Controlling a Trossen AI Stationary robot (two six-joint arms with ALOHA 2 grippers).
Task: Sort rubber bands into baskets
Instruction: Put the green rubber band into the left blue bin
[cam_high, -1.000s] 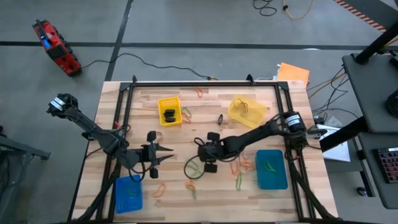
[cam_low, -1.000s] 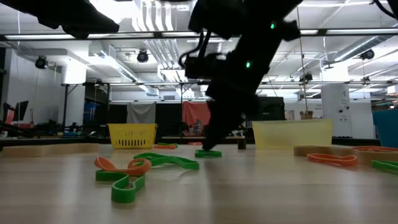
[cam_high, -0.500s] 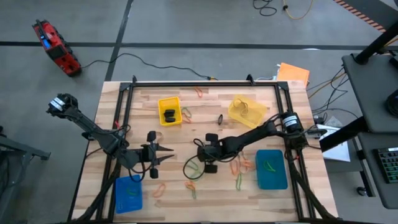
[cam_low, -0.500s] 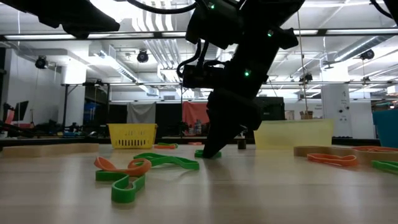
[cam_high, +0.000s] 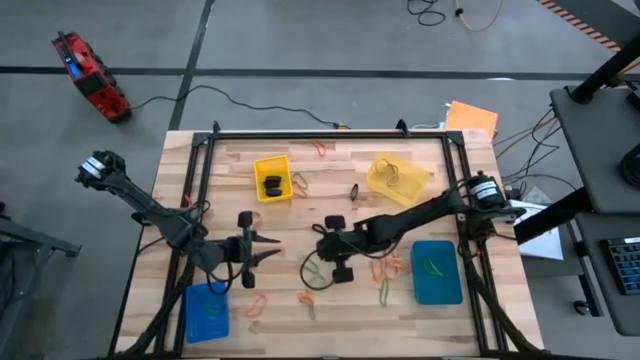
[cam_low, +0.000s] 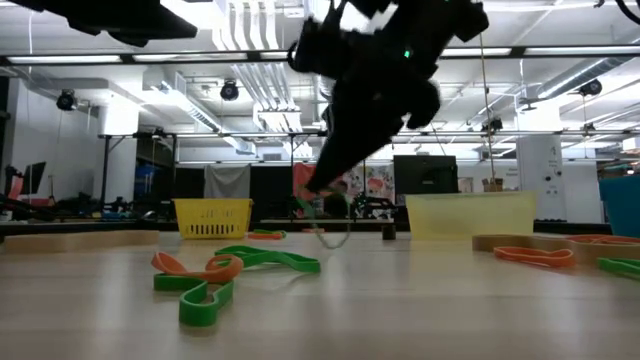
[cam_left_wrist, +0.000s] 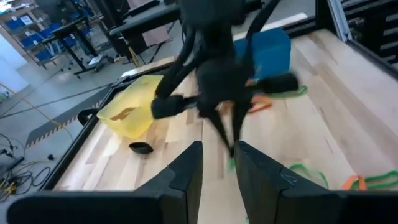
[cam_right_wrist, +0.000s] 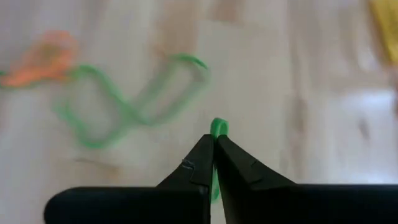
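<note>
Bench: pale wooden planks with visible grain, rectangular, edged by a dark metal frame. It serves as the landmark for all positions below.

Baskets, four shallow rectangular plastic trays. The teal-blue basket sits at the bench's right side toward the near edge, a green loop inside it. The bright blue basket sits at the near left corner. The pale translucent yellow basket is toward the far right, tilted askew. The bright yellow basket, with a perforated wall in the low view, is toward the far side left of centre and holds dark bands.

Right gripper: near the bench's centre, raised off the surface. Its fingers are pressed together, pinching a thin green rubber band that dangles as a loop below them in the low view.

Left gripper: over the left half of the bench, pointing toward the centre. Its fingers stand slightly apart with a narrow gap and nothing between them.

Loose rubber bands: a large green loop lies flat near the bench's centre, twisted into a figure-eight outline. Orange and green bands are scattered between centre and the teal-blue basket, others near the front edge. A small black band lies toward the far side
</note>
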